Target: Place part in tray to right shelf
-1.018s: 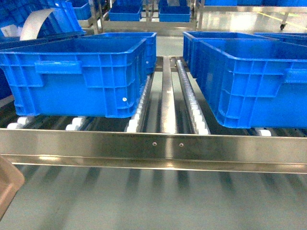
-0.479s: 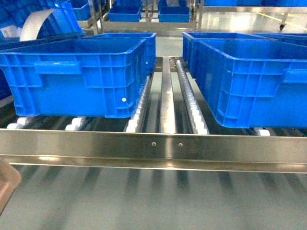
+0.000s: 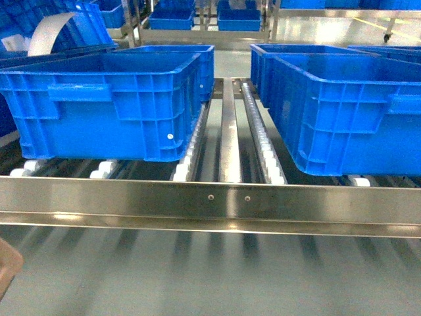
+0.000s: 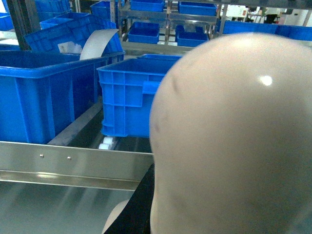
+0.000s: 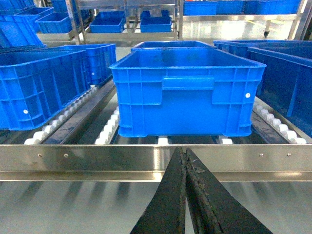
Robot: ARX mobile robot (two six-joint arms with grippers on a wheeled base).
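The pale beige tray (image 4: pixel 234 136) fills most of the left wrist view, held up close to the camera. A dark finger (image 4: pixel 140 207) of my left gripper lies against its left side, and the grip itself is hidden behind the tray. In the head view only a corner of the tray (image 3: pixel 8 268) shows, at the bottom left. The part is out of view. The right shelf (image 3: pixel 210 204) runs across in front, with its shiny front rail, white rollers and centre rail (image 3: pixel 230 131). My right gripper (image 5: pixel 185 152) hangs shut and empty just before that rail.
Large blue crates stand on the rollers at left (image 3: pixel 105 105) and right (image 3: pixel 342 112), with a gap along the centre rail. In the right wrist view one blue crate (image 5: pixel 187 92) sits straight ahead. More racks with blue crates (image 3: pixel 197 16) stand behind.
The tray corner at the bottom left of the head view has slid lower and further out of frame. The shelf and crates look the same.
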